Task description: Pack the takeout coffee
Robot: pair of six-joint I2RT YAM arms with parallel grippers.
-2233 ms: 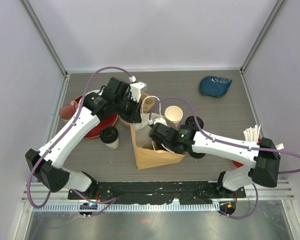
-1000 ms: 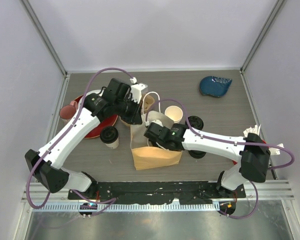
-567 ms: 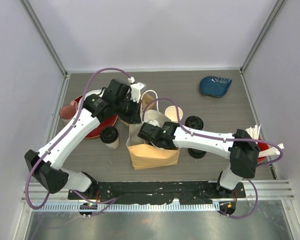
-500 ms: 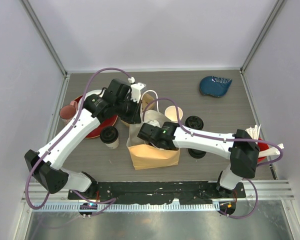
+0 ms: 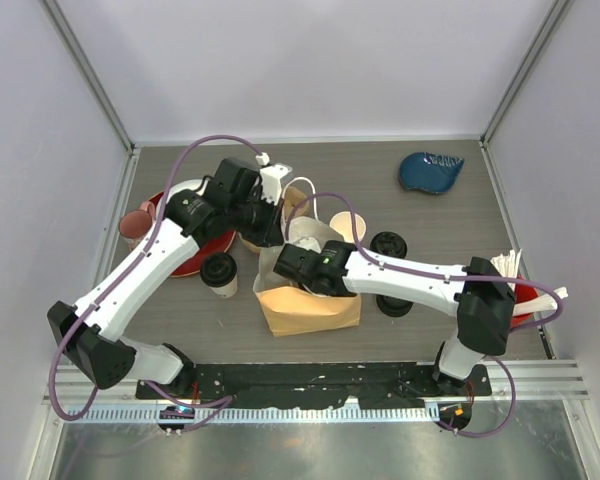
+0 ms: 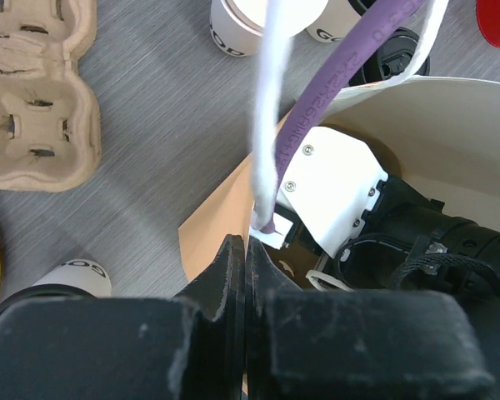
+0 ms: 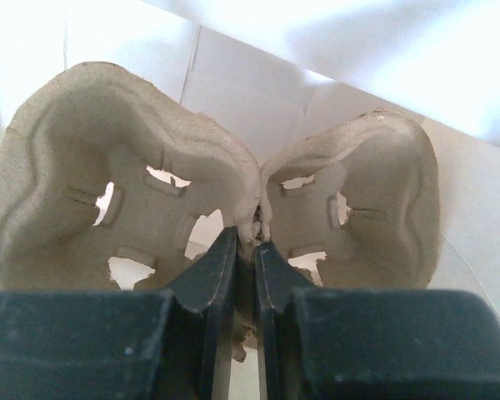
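The left tool (image 6: 246, 246) is pinching shut on the rim of the brown paper bag (image 5: 310, 308), which is standing mid-surface (image 5: 380, 180). The right tool (image 7: 246, 240) is sitting inside the bag, its jaws narrowly gripping the middle ridge of a pulp cup carrier (image 7: 133, 167) with 2 wells. 1 black-lidded coffee cup (image 5: 219, 271) is standing just left of the bag, outside it, and another black lid (image 5: 388, 245) is showing right of the bag; I cannot tell whether a cup is under it
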